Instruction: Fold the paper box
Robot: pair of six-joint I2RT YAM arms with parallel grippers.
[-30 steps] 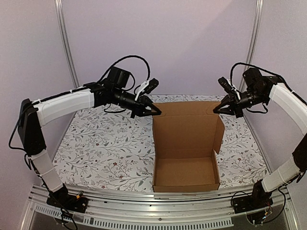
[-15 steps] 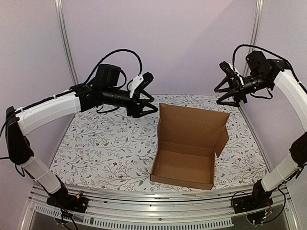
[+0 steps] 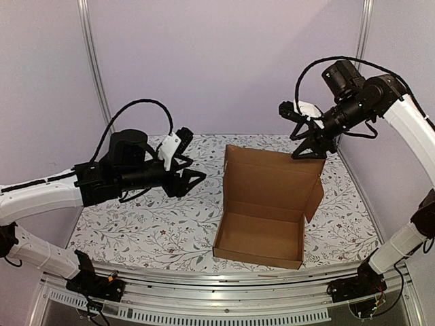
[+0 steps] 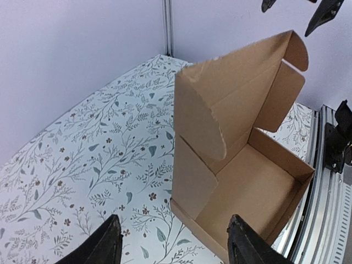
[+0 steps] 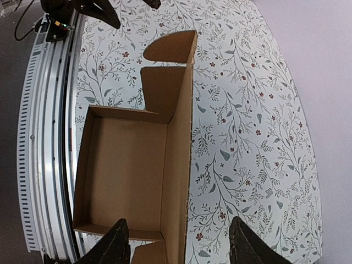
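Top external view: the paper box sits on the floral-patterned bench, right of centre and near the front rail. Its tray is formed, with the lid panel standing upright at the far side and a side flap angled outward on the right. The left claw hovers left of the box, apart from it, jaws spread and empty. The right claw hangs just above the lid's far right corner, jaws spread, gripping nothing. Left wrist view: both fingers frame the box without contact
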